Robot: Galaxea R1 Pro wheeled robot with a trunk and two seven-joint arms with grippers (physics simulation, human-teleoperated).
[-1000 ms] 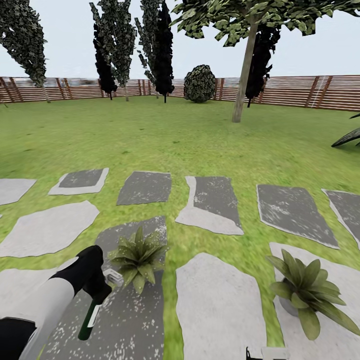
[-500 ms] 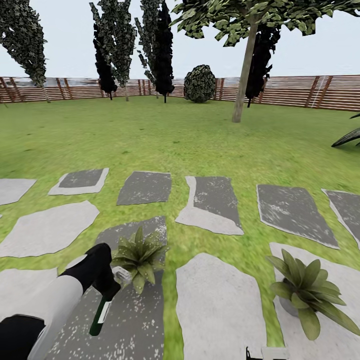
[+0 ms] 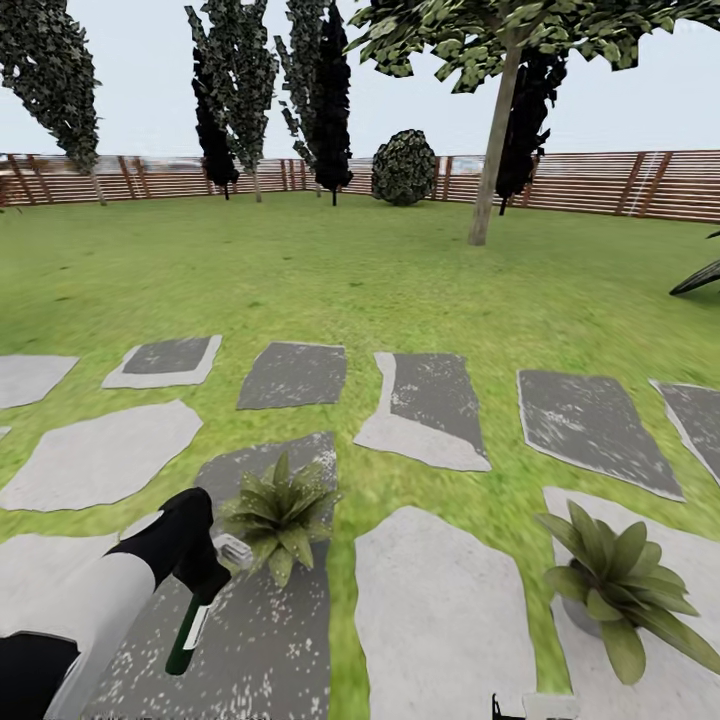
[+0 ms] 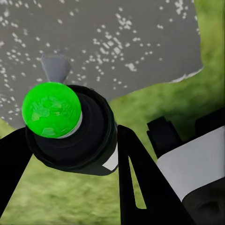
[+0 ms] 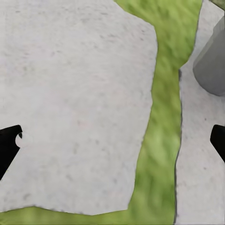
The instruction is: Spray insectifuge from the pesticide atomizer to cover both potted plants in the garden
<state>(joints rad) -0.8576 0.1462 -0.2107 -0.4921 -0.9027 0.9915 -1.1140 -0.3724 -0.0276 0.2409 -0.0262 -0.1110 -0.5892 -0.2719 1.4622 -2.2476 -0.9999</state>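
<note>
Left gripper [image 3: 200, 580] clamped shut low at the robot's left; right gripper [image 5: 112, 140] fingers spread wide.

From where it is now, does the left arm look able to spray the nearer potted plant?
Probably yes: the left gripper holds the atomizer, its trigger head beside that plant, nothing between.

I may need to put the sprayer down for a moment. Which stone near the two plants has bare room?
The pale stone between the left potted plant and the right potted plant is bare. The dark stone is crowded by the left gripper holding the atomizer.
</note>
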